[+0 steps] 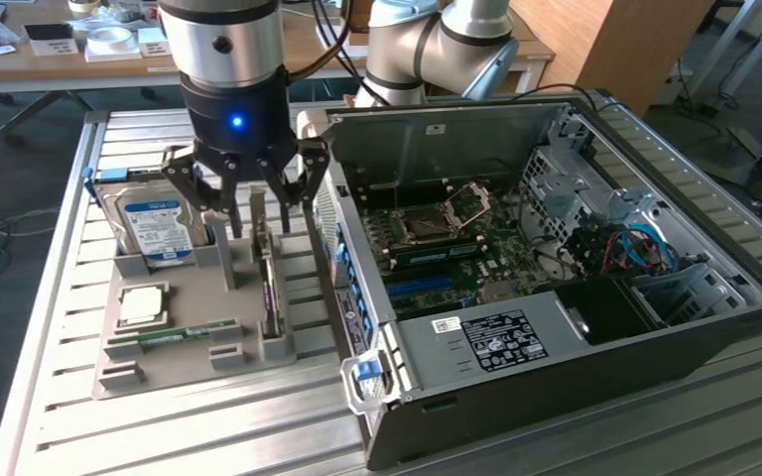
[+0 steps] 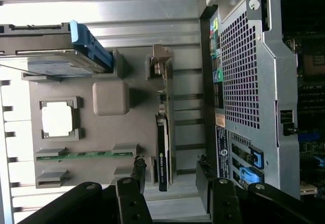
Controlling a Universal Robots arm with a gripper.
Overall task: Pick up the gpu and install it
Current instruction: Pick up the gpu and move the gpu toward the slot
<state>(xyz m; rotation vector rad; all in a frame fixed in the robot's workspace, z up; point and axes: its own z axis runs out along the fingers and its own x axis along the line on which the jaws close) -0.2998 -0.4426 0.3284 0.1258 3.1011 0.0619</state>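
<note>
The gpu (image 1: pixel 266 273) is a thin dark card with a pale metal bracket at one end. It stands on edge in a slot of the grey holder tray (image 1: pixel 190 372), next to the open computer case (image 1: pixel 554 268). My gripper (image 1: pixel 259 210) hangs just above it, open, with nothing held. In the wrist view the gpu (image 2: pixel 163 127) runs lengthwise towards my gripper (image 2: pixel 170 172), whose two black fingers (image 2: pixel 138 169) stand on either side of the card's near end, apart from it.
The tray also holds a silver hard drive (image 1: pixel 156 223) with a blue-white label, a square processor (image 1: pixel 140 302) and a green memory stick (image 1: pixel 183 335). The case lies open with its motherboard (image 1: pixel 454 243) exposed. All of it rests on a slatted metal table (image 1: pixel 63 397).
</note>
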